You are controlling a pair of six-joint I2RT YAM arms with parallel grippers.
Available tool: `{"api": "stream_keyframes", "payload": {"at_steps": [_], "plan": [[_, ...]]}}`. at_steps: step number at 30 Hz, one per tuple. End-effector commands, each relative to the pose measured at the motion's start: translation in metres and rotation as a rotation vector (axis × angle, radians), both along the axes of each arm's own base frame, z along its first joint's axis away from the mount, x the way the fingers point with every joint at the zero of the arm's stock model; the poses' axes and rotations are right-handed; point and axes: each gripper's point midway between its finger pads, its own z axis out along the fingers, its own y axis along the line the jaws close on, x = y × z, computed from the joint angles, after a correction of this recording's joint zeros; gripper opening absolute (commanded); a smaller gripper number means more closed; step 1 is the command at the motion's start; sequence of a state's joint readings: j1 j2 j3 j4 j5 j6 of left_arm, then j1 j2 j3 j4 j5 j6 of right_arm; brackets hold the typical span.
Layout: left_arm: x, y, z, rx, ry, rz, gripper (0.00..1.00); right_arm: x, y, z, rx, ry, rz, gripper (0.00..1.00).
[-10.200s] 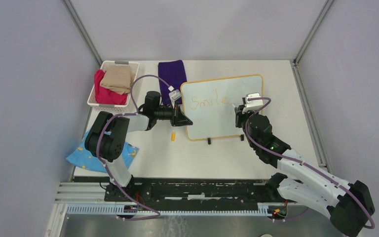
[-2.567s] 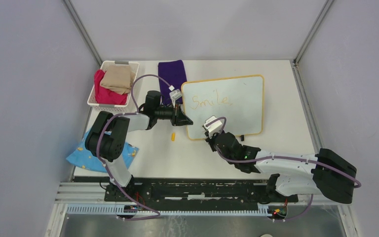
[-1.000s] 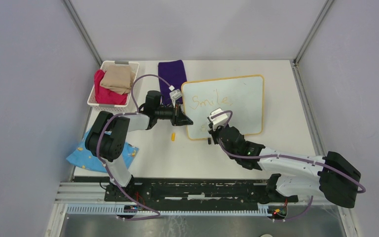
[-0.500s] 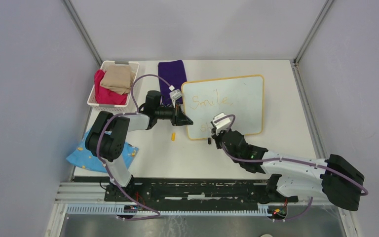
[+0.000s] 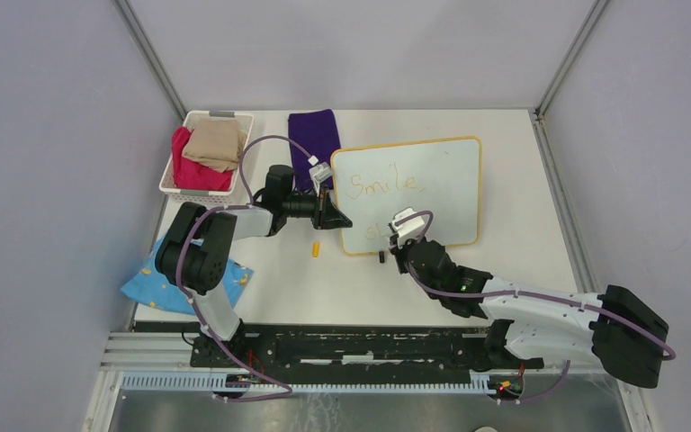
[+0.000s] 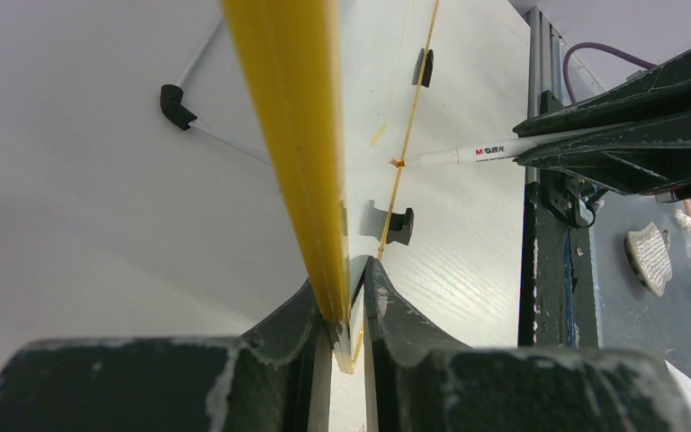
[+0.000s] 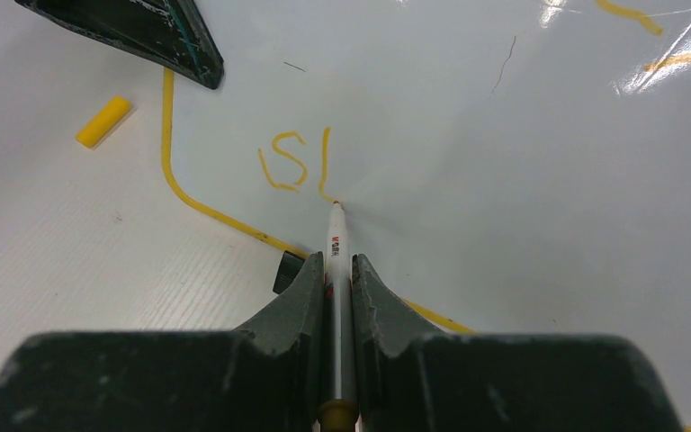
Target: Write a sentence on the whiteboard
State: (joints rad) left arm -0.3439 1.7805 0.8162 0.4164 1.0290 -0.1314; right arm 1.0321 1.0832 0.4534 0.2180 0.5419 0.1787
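Whiteboard [image 5: 450,180] on worktop [image 5: 522,229], left edge clamped in left hand [image 6: 349,279]. Right wrist view alone showed right hand [image 7: 337,261] gripping marker [image 7: 336,236], tip at foot of stroke after "S" of sentence [image 7: 290,162]. Top view added "Smile," above. Ten seconds earlier, second line was absent.

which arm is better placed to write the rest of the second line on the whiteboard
Right. The right fingers grip the marker, whose tip touches the whiteboard beside the started letters. The left fingers are clamped on the board's yellow edge, steadying it.
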Motion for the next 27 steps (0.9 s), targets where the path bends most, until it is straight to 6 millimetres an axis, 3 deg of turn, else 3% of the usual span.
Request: {"api": "stream_keyframes", "payload": {"at_steps": [1,12,27], "plan": [[-0.004,0.016,-0.073,0.234,0.039,0.082,0.02,0.007,-0.007,0.014,0.015,-0.033,-0.045,0.0],[-0.004,0.017,-0.074,0.235,0.04,0.081,0.02,0.005,0.022,0.048,0.128,-0.083,0.072,0.0],[-0.005,0.016,-0.074,0.237,0.04,0.08,0.02,0.019,0.019,0.036,0.076,-0.073,-0.016,0.0]]}}
